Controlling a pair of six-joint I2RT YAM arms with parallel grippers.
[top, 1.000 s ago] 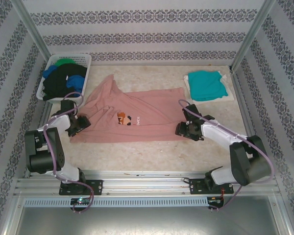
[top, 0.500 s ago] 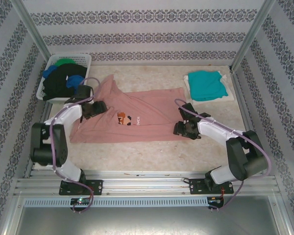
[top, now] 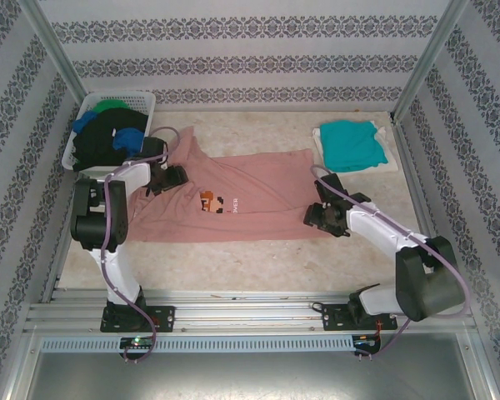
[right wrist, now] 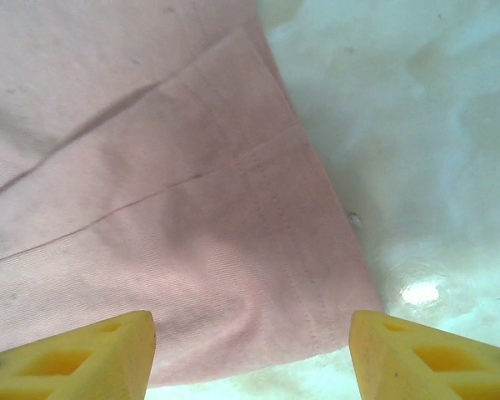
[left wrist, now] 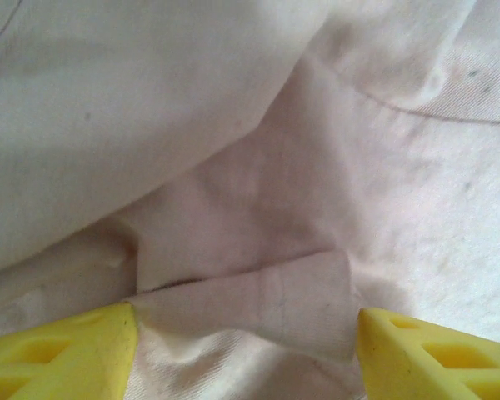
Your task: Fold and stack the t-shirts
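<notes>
Salmon-pink cloth spreads across the middle of the top view: the salmon-pink t-shirt (top: 267, 187) lies opened out on the pale table (top: 233, 258). Its small brown print (top: 210, 202) sits left of centre, and one sleeve runs up toward the upper left.

The left gripper (top: 168, 177) hangs over the shirt's left part, just below that sleeve and near the white slotted basket (top: 143, 102) in the upper left corner. In the left wrist view its yellow fingertips (left wrist: 58, 354) stand wide apart at the bottom corners. A folded sleeve cuff (left wrist: 258, 304) lies loose on the cloth between them, and nothing is pinched: the pincer is released.

The right gripper (top: 323, 215) sits at the shirt's lower right edge. In the right wrist view its yellow fingertips (right wrist: 67, 354) are likewise spread wide, and the stitched hem corner (right wrist: 317, 317) rests flat on the table in the gap. Bare table shows to the right of the hem. This pincer is also released and grasps nothing.

The teal t-shirt (top: 350, 143) lies folded in the upper right of the table, close to the right arm. A black shirt (top: 96, 143), a blue shirt (top: 132, 137) and a green shirt (top: 110, 106) are heaped in the basket. The black one spills over the basket's near rim.
</notes>
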